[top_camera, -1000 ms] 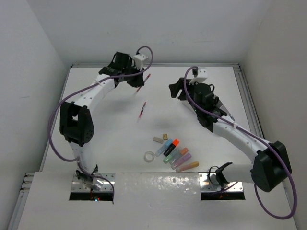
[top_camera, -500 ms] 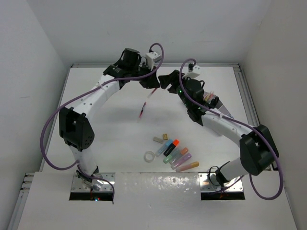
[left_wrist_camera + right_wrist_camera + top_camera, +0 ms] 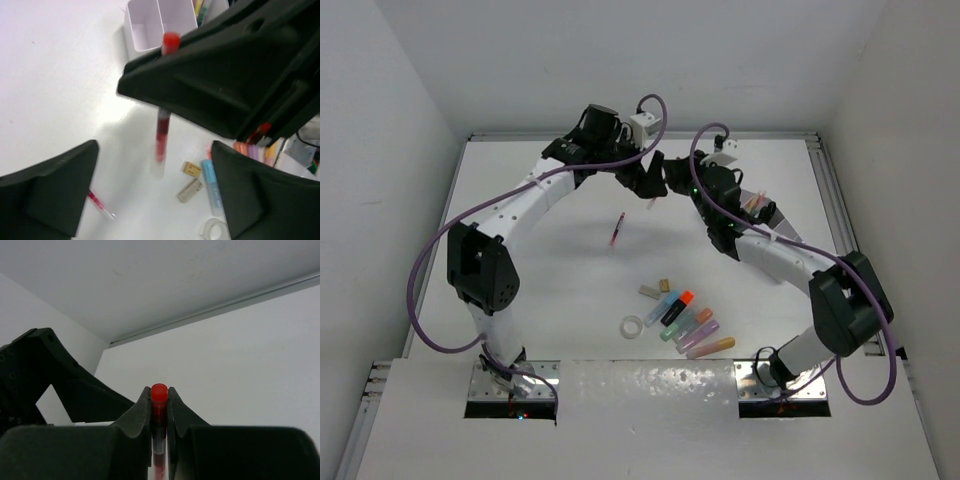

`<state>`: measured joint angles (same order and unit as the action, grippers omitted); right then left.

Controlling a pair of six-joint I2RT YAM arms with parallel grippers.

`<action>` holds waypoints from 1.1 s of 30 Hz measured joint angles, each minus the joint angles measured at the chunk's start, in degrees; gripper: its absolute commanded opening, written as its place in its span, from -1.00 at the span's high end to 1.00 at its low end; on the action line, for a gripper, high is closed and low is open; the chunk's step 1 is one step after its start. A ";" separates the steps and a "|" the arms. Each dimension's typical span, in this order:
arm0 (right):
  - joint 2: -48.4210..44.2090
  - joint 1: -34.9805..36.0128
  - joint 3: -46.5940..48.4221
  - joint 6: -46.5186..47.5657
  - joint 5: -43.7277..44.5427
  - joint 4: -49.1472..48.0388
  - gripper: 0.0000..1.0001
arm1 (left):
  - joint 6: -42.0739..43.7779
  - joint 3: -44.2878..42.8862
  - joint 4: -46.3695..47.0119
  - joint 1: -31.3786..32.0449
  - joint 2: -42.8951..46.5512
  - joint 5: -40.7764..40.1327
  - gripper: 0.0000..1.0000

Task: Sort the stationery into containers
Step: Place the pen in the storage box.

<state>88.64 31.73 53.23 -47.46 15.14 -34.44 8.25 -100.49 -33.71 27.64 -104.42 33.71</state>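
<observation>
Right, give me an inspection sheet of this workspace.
Surface: white table.
Job's things: red pen held in the air; second red pen lying on the table; highlighters, erasers and tape ring grouped near the front; organizer with some items inside.
Clutter: nothing seen.
Grippers: left end effector open; right end effector shut on the red pen.
Cables: purple cables loop off both arms.
Surroundings: white walls.
</observation>
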 measured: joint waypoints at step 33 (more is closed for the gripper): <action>-7.58 -20.35 -10.08 30.53 11.67 12.57 0.73 | 1.97 20.98 3.76 -4.85 -11.13 -25.14 -0.29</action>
<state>81.06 11.38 43.16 -16.93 26.81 -21.87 10.22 -79.50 -29.95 22.79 -115.55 8.58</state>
